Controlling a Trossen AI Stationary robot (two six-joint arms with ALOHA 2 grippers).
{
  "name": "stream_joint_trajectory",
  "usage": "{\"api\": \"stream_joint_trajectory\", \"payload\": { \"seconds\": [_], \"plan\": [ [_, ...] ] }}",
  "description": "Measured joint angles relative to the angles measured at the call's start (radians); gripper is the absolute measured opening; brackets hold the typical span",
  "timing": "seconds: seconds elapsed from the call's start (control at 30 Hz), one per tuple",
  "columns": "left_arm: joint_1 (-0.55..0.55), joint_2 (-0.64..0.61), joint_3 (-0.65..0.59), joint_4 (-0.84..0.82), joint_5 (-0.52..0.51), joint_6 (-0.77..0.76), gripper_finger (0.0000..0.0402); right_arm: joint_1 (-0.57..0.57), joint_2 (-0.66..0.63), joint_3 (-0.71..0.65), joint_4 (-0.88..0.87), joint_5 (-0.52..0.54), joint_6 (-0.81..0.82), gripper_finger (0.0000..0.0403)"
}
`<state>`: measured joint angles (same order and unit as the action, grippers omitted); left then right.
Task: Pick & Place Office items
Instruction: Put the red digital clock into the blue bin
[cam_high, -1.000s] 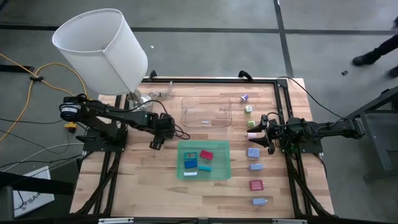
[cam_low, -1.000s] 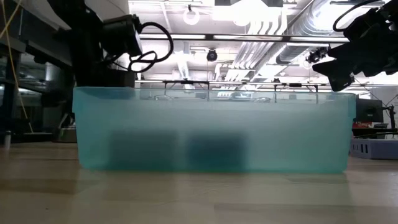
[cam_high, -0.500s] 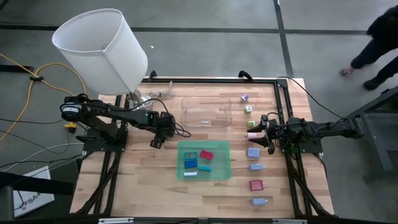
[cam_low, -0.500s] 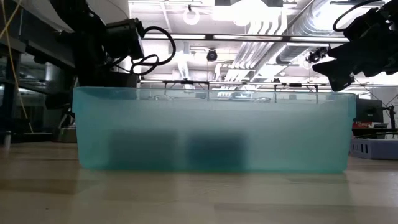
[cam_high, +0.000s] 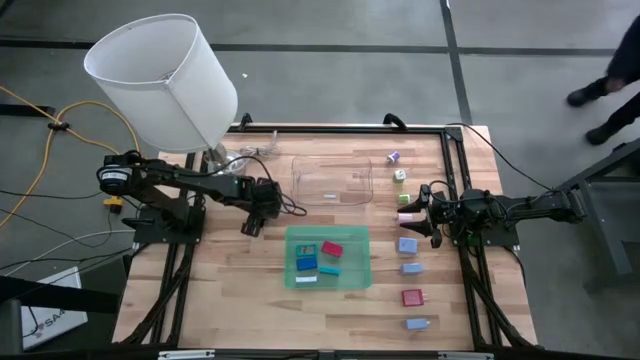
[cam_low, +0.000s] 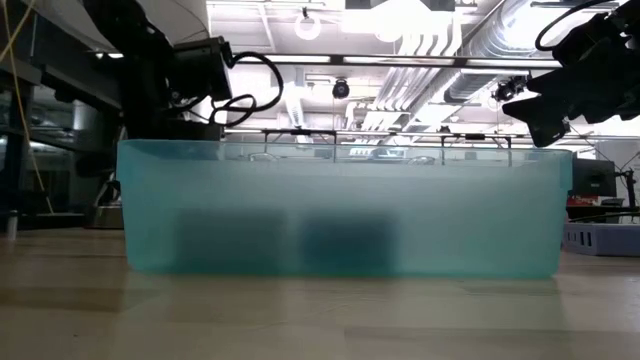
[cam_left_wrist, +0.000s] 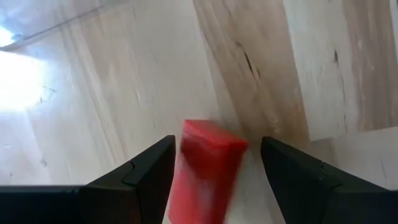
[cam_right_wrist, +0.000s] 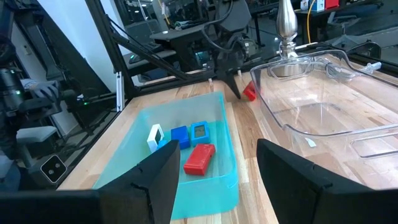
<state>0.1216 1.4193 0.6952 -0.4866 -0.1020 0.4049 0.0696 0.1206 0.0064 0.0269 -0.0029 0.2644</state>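
While the left end effector (cam_left_wrist: 214, 180) has a red block (cam_left_wrist: 205, 171) between its open fingers above the bare tabletop (cam_high: 230, 290) beside the green tray (cam_high: 328, 283), the right end effector (cam_high: 412, 212) hangs unclenched and empty near the blocks along the right edge.

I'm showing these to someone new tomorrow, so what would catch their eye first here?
Probably the big white lampshade looming over the table's far left corner. Next, the green translucent tray at mid-table with coloured blocks inside, and a row of loose blocks along the right side. The left end effector has a red block between its open fingers, just left of the tray.
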Motion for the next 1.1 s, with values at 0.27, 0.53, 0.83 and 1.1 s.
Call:
{"api": "stream_joint_trajectory", "payload": {
  "seconds": [0.27, 0.53, 0.83, 1.1],
  "plan": [
    [0.004, 0.0, 0.0, -0.003, 0.0, 0.0, 0.0229, 0.0, 0.0, 0.0, 0.0, 0.0, 0.0, 0.0201],
    [0.004, 0.001, 0.0, -0.027, 0.004, -0.036, 0.0227, 0.0, 0.0, 0.0, 0.0, 0.0, 0.0, 0.0201],
    [0.004, 0.017, 0.001, -0.029, 0.025, -0.043, 0.0227, 0.0, 0.0, 0.0, -0.001, 0.0, 0.0, 0.0201],
    [0.003, 0.017, 0.001, -0.03, 0.022, -0.039, 0.0202, 0.0, 0.0, 0.0, 0.0, 0.0, 0.0, 0.0201]
  ]
}}
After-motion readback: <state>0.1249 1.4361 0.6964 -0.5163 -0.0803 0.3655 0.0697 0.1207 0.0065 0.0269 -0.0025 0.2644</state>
